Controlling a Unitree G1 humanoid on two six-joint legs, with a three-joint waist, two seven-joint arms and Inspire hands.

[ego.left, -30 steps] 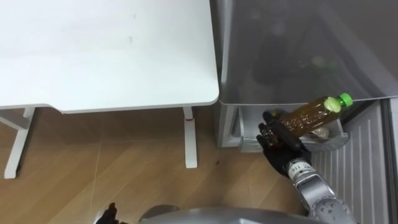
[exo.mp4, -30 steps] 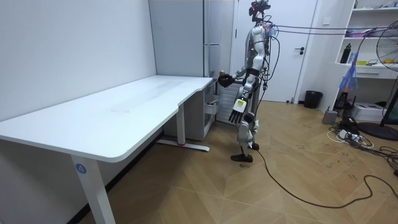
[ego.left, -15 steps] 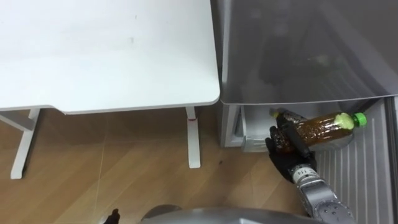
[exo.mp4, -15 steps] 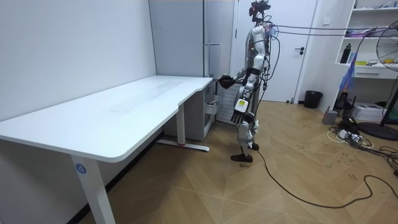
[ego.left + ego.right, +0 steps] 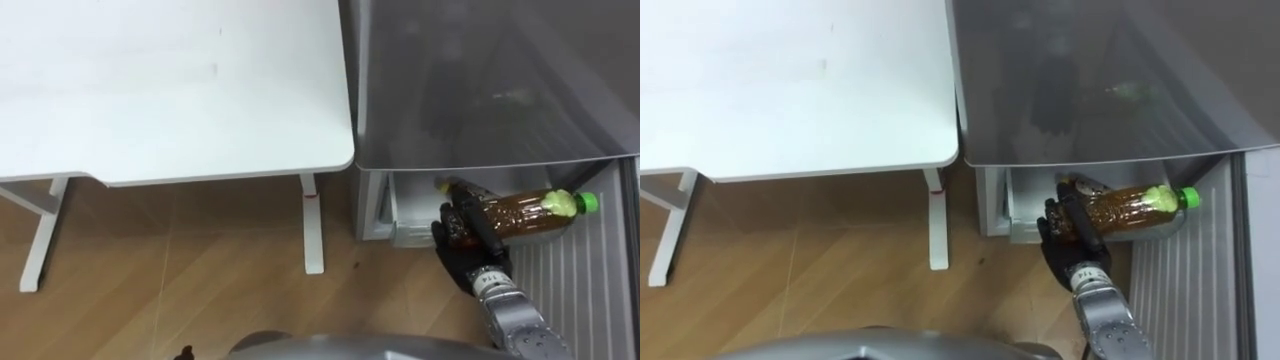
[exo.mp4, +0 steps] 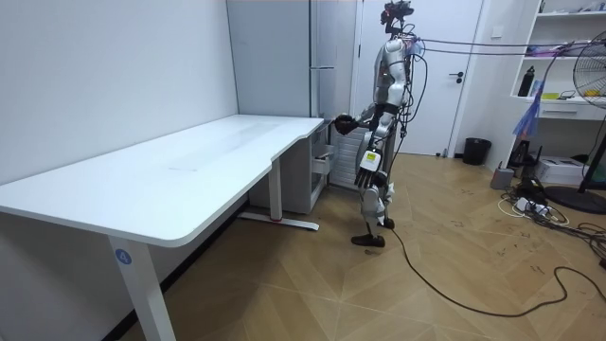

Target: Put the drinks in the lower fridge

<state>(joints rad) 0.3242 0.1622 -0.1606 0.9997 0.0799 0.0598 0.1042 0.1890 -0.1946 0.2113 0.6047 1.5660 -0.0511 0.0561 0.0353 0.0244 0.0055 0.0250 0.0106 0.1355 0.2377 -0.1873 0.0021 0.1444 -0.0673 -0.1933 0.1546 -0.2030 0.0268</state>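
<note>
Bottle (image 5: 525,208) over fridge drawer (image 5: 406,226), beside desk (image 5: 170,90)

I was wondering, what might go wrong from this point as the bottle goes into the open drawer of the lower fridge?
1. The right hand grips the bottle near its base while it lies sideways, so the far end with the green cap may sag or slip from the grasp.
2. The bottle spans much of the open drawer; lowered like this, it might catch on the drawer's rim rather than drop inside.

An office-like room: long white desk (image 6: 189,156), tall grey fridge (image 6: 327,38), wall shelves (image 6: 568,99), parquet floor (image 6: 379,294).
</note>
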